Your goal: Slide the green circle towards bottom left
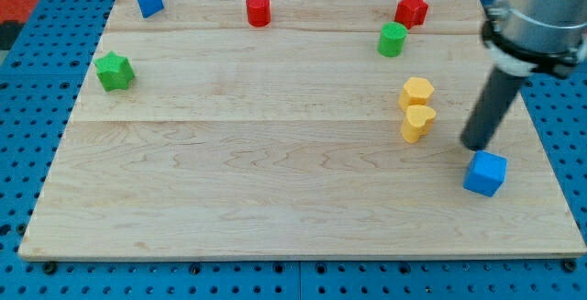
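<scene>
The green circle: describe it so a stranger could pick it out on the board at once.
Start at the wooden board's top right corner, where a red star sits. Just below and left of it stands the green circle, a short round cylinder above two yellow blocks. The only other green piece, a green star, lies far off at the view's left.

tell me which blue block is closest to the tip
The blue cube near the view's bottom right: it sits just below and right of my tip. The other blue block lies far off at the board's top left corner.
</scene>
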